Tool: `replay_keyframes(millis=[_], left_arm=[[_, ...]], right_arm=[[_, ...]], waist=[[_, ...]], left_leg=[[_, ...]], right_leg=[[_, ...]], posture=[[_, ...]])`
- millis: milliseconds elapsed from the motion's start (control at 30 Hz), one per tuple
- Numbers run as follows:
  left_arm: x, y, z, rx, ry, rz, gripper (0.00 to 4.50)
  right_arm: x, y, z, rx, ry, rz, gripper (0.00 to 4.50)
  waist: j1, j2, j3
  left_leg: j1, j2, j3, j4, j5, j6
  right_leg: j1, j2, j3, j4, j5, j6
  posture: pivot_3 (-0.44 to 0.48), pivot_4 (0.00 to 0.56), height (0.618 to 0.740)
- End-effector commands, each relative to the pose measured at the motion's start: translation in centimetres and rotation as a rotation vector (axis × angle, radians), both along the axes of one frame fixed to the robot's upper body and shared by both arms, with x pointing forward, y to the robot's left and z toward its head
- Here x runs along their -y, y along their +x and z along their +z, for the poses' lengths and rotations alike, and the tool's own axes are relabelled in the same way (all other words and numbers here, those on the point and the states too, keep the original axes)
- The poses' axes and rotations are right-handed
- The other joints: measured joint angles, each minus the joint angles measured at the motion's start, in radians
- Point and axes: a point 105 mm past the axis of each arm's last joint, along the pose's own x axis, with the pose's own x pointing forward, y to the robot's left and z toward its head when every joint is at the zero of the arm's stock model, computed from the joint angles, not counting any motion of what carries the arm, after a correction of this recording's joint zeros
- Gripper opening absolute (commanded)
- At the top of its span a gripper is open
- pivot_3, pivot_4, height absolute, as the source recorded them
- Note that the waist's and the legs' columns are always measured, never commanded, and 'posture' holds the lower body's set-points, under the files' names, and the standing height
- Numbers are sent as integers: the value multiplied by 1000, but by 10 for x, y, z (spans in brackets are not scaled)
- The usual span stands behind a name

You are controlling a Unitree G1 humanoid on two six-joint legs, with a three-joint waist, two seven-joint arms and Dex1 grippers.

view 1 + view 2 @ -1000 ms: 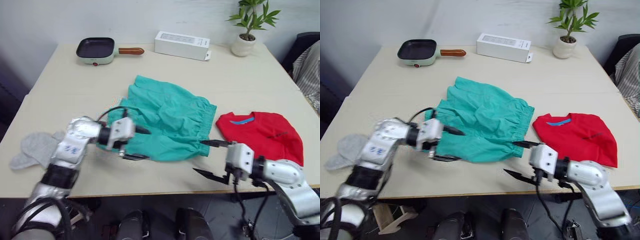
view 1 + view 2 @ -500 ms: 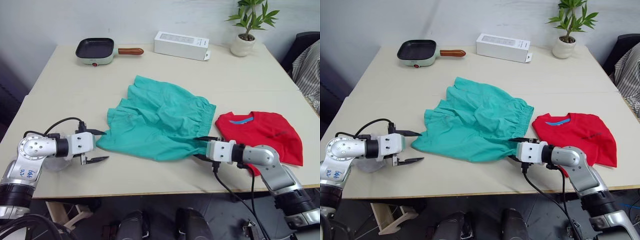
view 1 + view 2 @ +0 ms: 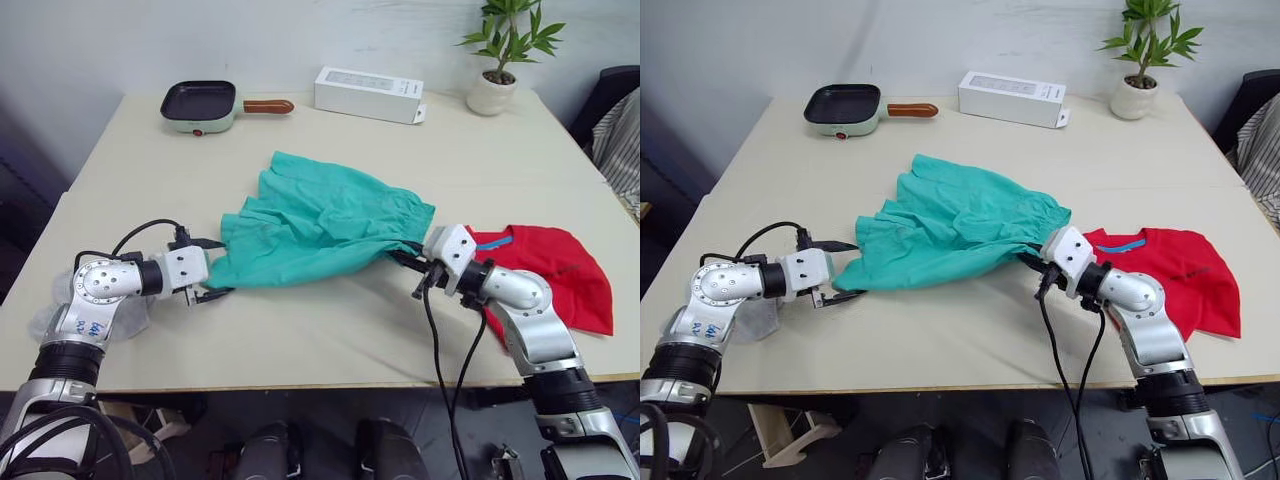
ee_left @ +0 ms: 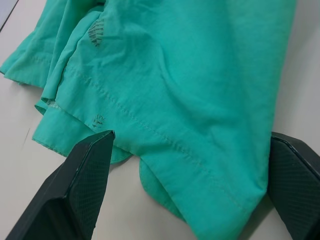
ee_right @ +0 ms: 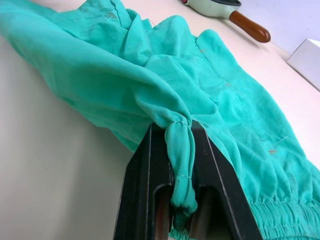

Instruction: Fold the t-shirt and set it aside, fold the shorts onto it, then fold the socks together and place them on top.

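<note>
The teal shorts [image 3: 320, 222] lie crumpled mid-table. My right gripper [image 3: 405, 259] is shut on a bunched fold of their near right hem; in the right wrist view the fabric [image 5: 181, 145] is pinched between both fingers. At the shorts' left corner, my left gripper [image 3: 211, 270] stands open. That corner [image 4: 190, 115] lies between its spread fingertips [image 4: 92, 165] without being clamped. The red t-shirt [image 3: 560, 268] lies folded at the right, behind my right forearm. A grey sock [image 3: 48, 322] peeks out beneath my left arm at the left edge.
At the table's back stand a green frying pan with a brown handle [image 3: 198, 101], a white box [image 3: 368, 92] and a potted plant [image 3: 497, 62]. Bare tabletop [image 3: 320, 330] stretches along the front edge. Striped cloth [image 3: 622, 135] hangs beyond the right side.
My right gripper has closed on the shorts' near right hem and drawn it up and back. My left gripper swung out to the left, then came in around the shorts' left corner.
</note>
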Motion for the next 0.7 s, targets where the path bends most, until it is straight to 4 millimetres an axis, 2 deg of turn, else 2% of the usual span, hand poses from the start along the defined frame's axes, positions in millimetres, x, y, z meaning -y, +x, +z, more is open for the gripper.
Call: replay_keyframes(millis=[33,200,400,500,600,633,700], left_arm=[[14,-15,-10,-88,-44,-72,4467],[23,-27,-15,-138,-74,-107,4467],[19,3,-22,-35,-14,24,4467],[17,15,-23,65,59,42,4467],[19,26,-22,86,41,60,4467],[19,27,-24,79,52,53,4088],[18,29,-27,73,66,50,3650]], right_arm=[[-2,1,23,27,87,-17,14],[-2,2,29,-13,124,-35,14],[-8,-1,39,23,120,21,14],[-6,-6,42,35,128,44,14],[2,-11,40,31,138,64,14],[4,-12,37,33,126,74,0],[6,-14,34,35,108,92,0]], waist=[[-3,0,0],[-9,0,0],[2,0,0],[3,0,0],[4,0,0],[1,0,0],[-1,0,0]], left_leg=[[0,0,0,0,-1,0],[-1,0,1,0,-2,0],[0,-1,1,0,-1,0],[0,-1,1,0,-3,-3],[0,-1,1,0,-2,-3],[0,-1,1,0,-2,-3],[0,-1,1,0,-2,-3]], right_leg=[[0,0,0,0,0,0],[-1,1,-1,-1,0,0],[0,1,-1,-1,1,1],[0,0,-1,-2,2,3],[0,-1,0,-2,2,3],[0,-1,0,-2,2,3],[0,0,-1,-1,2,3]], posture=[[0,150,740],[0,150,740],[0,150,740],[0,150,740],[0,150,740],[0,150,740],[0,150,740]])
